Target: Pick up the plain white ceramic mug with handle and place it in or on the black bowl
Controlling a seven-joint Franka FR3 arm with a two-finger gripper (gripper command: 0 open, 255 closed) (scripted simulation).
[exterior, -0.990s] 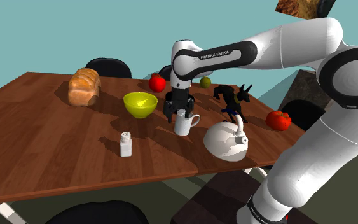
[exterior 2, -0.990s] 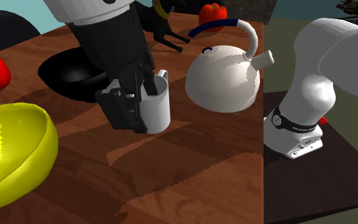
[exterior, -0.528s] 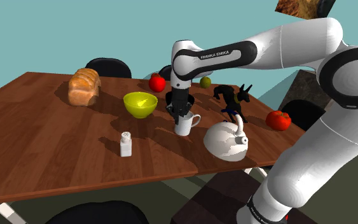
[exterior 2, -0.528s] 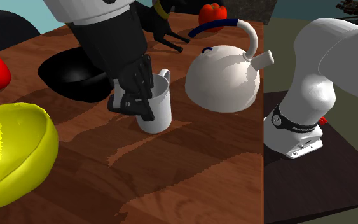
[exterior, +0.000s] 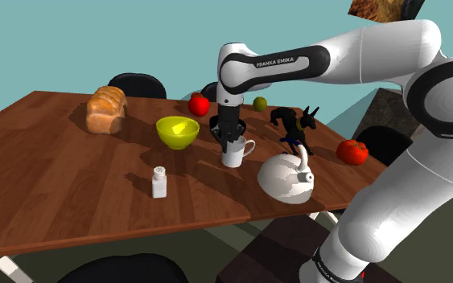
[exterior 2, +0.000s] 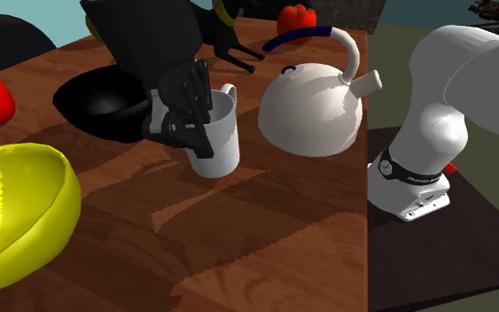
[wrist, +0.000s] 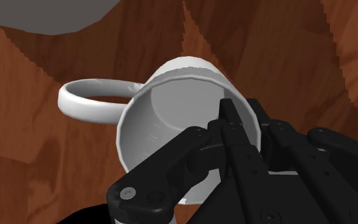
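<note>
Second exterior view: gripper (exterior 2: 196, 133) clamped on the wall of the white mug (exterior 2: 225, 146), one finger inside, mug tilted, black bowl (exterior 2: 83, 115) just behind the gripper; one-sided rim pinch may let it pivot or slip mid-carry.

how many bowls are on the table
2. A yellow bowl sits to the shoulder view's left of the white mug. A black bowl lies just behind the mug in the second exterior view. The arm may hide more.
</note>
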